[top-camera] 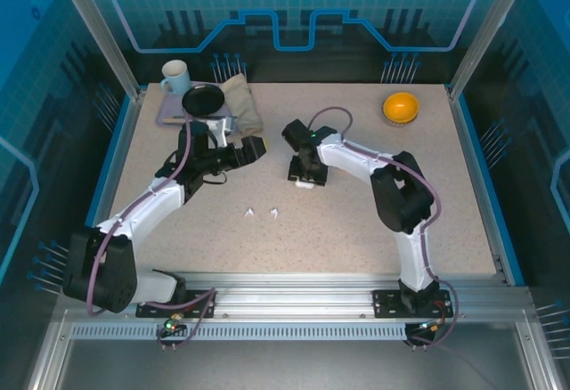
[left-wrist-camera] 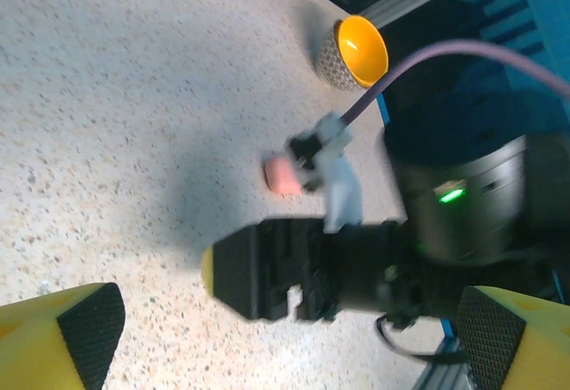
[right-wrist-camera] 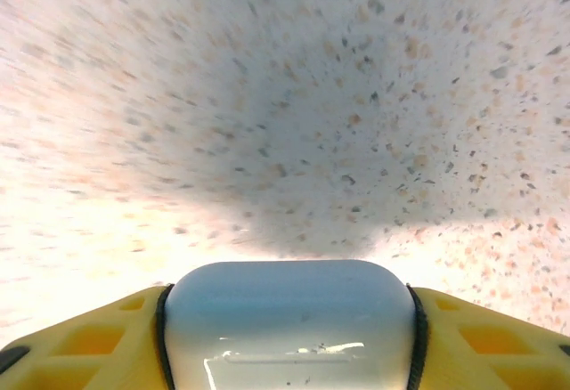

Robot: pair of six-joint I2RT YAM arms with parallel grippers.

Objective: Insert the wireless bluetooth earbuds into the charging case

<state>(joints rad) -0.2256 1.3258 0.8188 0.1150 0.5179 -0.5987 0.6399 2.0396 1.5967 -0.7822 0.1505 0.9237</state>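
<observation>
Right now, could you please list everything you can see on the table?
earbuds: two, white, mid-table, nearer the arm bases
charging case: one, white, in right claw
pink object: one, salmon-pink, beside right claw
bowl: one, orange, far right
mug: one, pale, far left
dish: one, black, beside mug
cloth: one, beige, beside dish
left claw: one, yellow-fingered, open, empty
right claw: one, yellow-fingered, closed on case

White charging case (right-wrist-camera: pixel 289 323) wedged between yellow gripper fingers (right-wrist-camera: pixel 80 341), blurred speckled tabletop (right-wrist-camera: pixel 285 96) beyond.
</observation>
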